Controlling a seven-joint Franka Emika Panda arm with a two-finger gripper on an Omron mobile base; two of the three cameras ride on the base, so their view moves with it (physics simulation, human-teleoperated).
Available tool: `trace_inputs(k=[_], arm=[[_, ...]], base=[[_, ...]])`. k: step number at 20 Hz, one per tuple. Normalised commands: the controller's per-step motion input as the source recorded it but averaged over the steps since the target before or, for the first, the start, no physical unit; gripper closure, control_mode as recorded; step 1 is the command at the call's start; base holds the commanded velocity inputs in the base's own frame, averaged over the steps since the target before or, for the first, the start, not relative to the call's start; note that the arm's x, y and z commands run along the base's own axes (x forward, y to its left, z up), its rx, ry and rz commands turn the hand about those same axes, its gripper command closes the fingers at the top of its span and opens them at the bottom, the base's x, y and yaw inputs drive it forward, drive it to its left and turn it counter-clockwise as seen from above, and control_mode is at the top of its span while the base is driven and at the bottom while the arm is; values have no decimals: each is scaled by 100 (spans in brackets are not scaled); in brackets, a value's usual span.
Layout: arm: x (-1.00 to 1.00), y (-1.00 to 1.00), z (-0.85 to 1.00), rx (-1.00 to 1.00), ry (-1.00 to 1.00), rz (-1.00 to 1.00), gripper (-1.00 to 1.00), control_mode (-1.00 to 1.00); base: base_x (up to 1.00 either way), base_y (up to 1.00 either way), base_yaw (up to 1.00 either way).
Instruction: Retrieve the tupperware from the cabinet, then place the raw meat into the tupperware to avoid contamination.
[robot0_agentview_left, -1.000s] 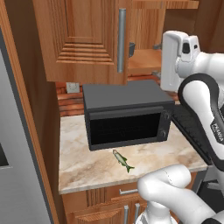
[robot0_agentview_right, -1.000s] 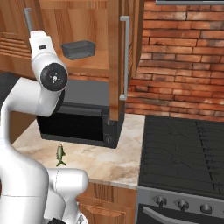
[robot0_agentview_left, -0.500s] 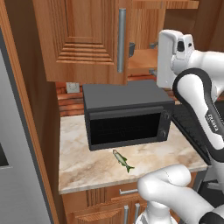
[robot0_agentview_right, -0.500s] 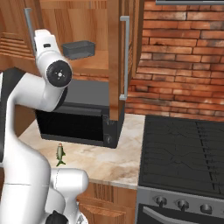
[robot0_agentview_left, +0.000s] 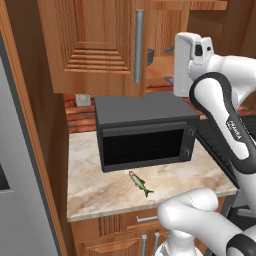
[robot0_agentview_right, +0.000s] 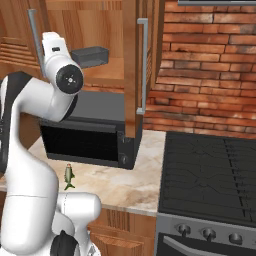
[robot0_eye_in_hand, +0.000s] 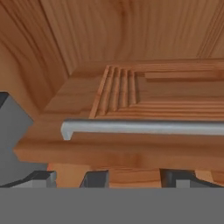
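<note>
Tupperware (robot0_agentview_right: 90, 56) sits on cabinet (robot0_agentview_right: 131, 70) shelf, at 12 o'clock above microwave (robot0_agentview_left: 144, 131). Fish (robot0_agentview_left: 140, 183) lies on tabletop (robot0_agentview_left: 95, 187) at 6 o'clock from microwave, well apart from tub. Gripper (robot0_eye_in_hand: 133, 178) raised at cabinet height, jaws wide apart, holding nothing, facing door panel and handle (robot0_eye_in_hand: 144, 127). Risk: open door edge near wrist; reach toward tub could clip door or knock tub deeper onto shelf.
</note>
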Motion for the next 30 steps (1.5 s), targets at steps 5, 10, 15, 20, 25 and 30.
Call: trace_inputs(k=[5,10,15,20,25,30], arm=[[22,5,0,0,3,2,-100,-100],[22,0,0,1,3,3,-100,-100],[19,0,0,1,1,3,-100,-100],[11,3,-1,0,0,4,-100,-100],[7,10,-2,0,0,5,-100,-100],[9,11,-1,0,0,5,-100,-100]], base=[[0,0,0],[0,0,0],[0,0,0],[0,0,0],[0,0,0],[0,0,0]])
